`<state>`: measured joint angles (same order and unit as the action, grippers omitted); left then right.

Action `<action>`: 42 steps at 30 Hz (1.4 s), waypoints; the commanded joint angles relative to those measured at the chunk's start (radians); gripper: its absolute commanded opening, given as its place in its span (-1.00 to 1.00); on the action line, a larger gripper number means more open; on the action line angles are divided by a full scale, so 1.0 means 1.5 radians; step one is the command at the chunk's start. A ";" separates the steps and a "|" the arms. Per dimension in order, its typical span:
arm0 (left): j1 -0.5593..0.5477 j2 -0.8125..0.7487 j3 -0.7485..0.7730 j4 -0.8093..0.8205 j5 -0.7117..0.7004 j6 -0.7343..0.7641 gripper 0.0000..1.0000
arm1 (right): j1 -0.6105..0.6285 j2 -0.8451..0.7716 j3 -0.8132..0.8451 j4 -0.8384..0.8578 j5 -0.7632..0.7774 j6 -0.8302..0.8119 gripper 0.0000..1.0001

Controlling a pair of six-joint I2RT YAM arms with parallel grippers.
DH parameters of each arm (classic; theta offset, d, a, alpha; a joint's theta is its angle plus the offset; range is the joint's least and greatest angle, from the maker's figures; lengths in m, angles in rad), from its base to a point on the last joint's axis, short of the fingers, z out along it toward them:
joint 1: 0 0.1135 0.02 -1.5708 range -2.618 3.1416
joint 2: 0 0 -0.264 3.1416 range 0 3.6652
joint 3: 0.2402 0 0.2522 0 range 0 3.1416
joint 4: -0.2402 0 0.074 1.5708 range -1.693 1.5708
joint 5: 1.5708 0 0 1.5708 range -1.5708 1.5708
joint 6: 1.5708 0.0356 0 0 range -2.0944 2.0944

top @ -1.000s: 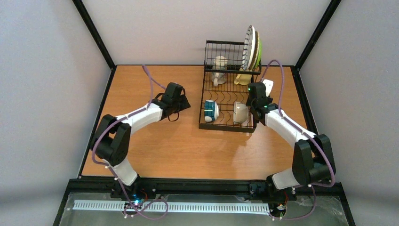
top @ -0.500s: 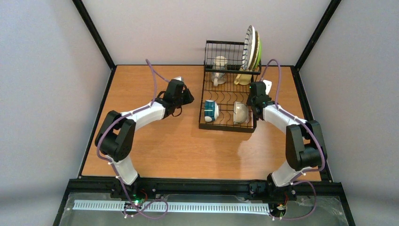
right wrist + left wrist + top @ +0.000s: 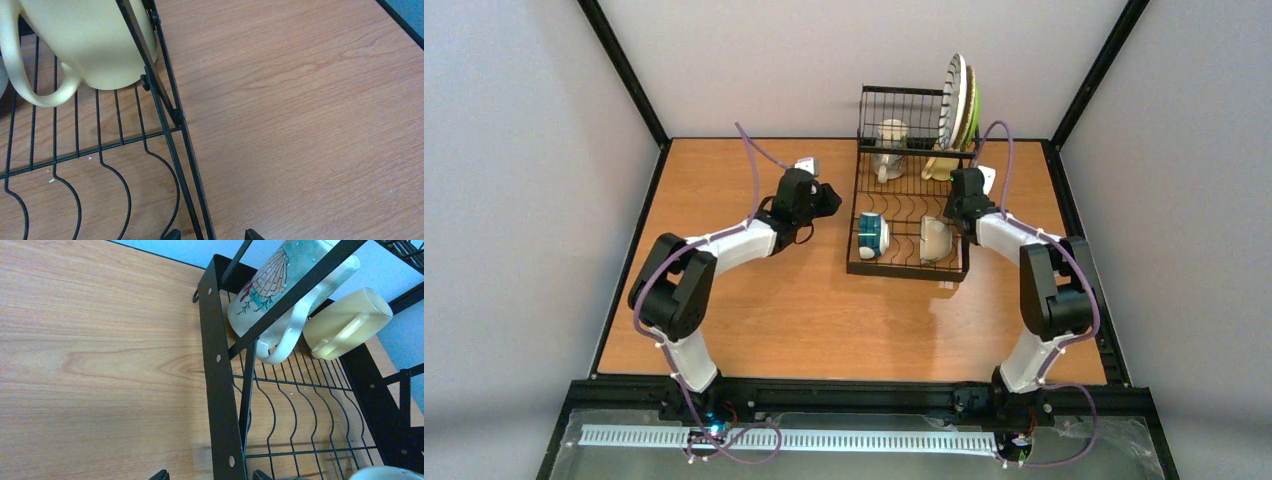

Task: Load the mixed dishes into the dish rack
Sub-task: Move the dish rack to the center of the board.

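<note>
Loading looks finished: every dish in view is already in the dish rack [image 3: 904, 270], which sits at 1 o'clock on the tabletop [image 3: 754, 300]. The plates are stood on edge at the rack's 1 o'clock. The patterned mug [image 3: 280, 285] and cream mug [image 3: 90, 40] are lodged beneath the raised tier, at 12. On the slotted base, the teal-banded cup [image 3: 873, 235] is laid at 7 and the bowl [image 3: 934, 238] at 5.

The left gripper [image 3: 210, 475] is held at the rack's 9 o'clock and the right gripper [image 3: 211, 235] at 3 — both empty, jaws apart, with a side rail seen between each pair of fingertips.

Next move, as judged: the arms are to close in on the rails and grip the rack — no snagging, or the rack gets dragged.
</note>
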<state>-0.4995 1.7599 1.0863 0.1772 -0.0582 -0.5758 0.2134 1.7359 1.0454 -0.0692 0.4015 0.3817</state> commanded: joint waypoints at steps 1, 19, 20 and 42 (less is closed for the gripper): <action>0.001 0.023 -0.004 0.061 0.011 0.027 0.89 | -0.015 0.025 0.020 0.017 -0.013 0.003 0.47; 0.000 0.088 0.026 0.109 0.064 0.047 0.89 | -0.030 0.091 0.072 0.010 -0.052 0.001 0.08; 0.000 0.089 0.029 0.110 0.068 0.047 0.89 | -0.029 0.092 0.073 0.010 -0.053 0.001 0.05; -0.028 0.099 0.022 0.120 0.087 0.047 0.89 | -0.026 0.078 0.050 -0.006 -0.077 0.014 -0.95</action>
<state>-0.5282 1.8973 1.1175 0.3275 0.0761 -0.5262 0.1680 1.8614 1.1378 -0.0704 0.2863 0.3592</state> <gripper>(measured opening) 0.945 0.305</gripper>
